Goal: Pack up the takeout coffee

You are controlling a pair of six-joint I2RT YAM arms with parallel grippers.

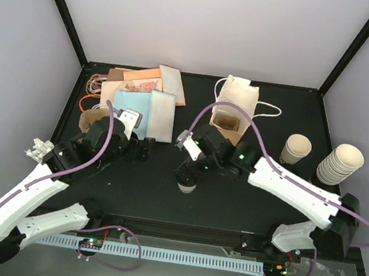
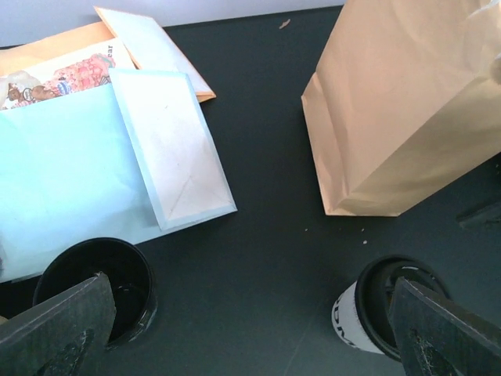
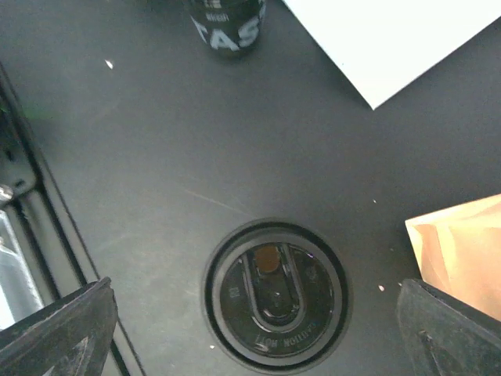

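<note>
The takeout coffee [image 3: 275, 294] is found upright on the dark counter [image 3: 156, 157], directly beneath the right pincer [image 3: 252, 329]. The fingers of that pincer are held wide apart, and clear gaps are seen on either side of the black lid. Nothing is gripped.

Beyond the cup on this pincer's far right side, a corner of the brown paper bag [image 2: 399, 102] is recorded. Ahead of the pincer, a black cylinder [image 3: 227, 23] with pale lettering is noted. No object is seen between the pincer's fingers and the cup.

The left pincer [image 2: 250, 329] is likewise spread apart and empty. The cup is placed just ahead of its right finger, and a black round container [image 2: 94, 286] lies by its left finger. A white envelope [image 2: 176, 149] is overlapped on a blue envelope [image 2: 63, 180] ahead and to the left.

The cup's lettering is shown only in the left wrist view, and the lid's sip slot only in the right wrist view. From overhead, the cup is largely covered by the right arm. The bag's open mouth, a stack of cream cups [image 1: 339, 164] and a single lidless cup [image 1: 295, 149] are shown there alone.
</note>
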